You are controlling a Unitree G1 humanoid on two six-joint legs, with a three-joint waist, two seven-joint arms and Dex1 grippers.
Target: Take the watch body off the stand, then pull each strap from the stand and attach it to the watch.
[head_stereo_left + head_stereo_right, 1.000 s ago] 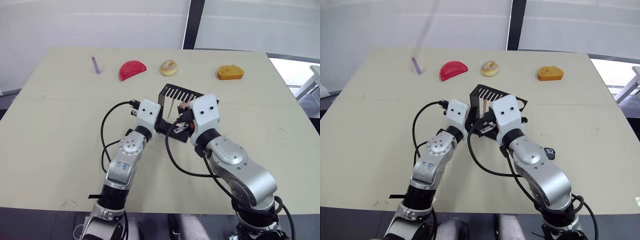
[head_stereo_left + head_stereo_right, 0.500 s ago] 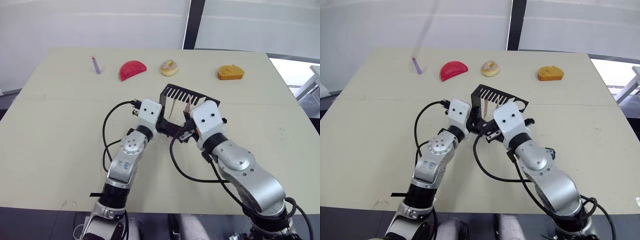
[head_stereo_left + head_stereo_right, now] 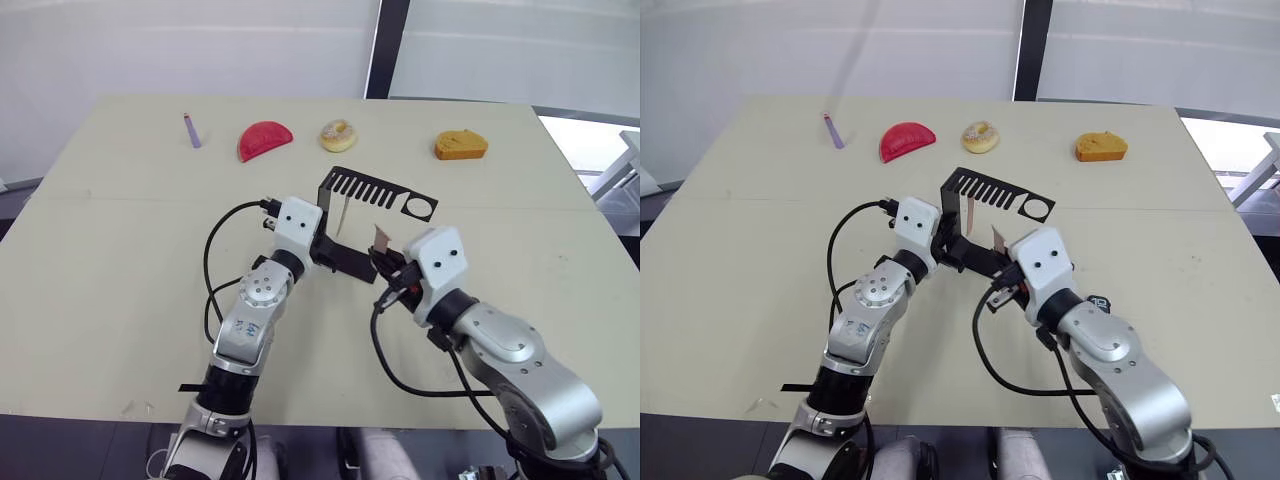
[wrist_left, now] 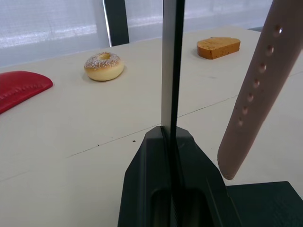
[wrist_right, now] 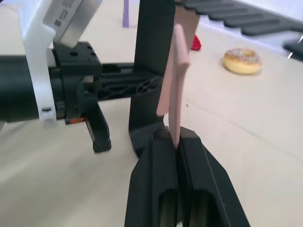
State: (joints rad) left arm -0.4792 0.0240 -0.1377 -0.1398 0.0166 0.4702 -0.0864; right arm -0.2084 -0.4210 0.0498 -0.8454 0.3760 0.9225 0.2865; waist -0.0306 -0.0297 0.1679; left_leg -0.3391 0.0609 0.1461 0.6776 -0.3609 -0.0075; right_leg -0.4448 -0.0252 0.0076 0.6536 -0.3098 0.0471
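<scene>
Right pincer (image 5: 177,139) holds a strap (image 5: 176,85); left pincer (image 4: 170,135) clamps the stand (image 3: 345,225).

The right pincer's black fingers are shut on the lower end of a pale pink, smooth, flexible strap that rises upright from them, just beside the stand's base. The left pincer is closed on the thin black sheet upright of the stand, whose comb-slotted arm ends in a round ring (image 3: 1038,208). A second strap (image 4: 255,80), punched with a row of small holes, hangs from the comb. The watch body (image 3: 1099,302), small and black, lies on the beige table (image 3: 120,250) by the right arm. Along the far edge sit a purple stick (image 3: 191,130), a red half-round piece (image 3: 264,139), a sugared doughnut (image 3: 338,134) and an orange cake slice (image 3: 460,146).
</scene>
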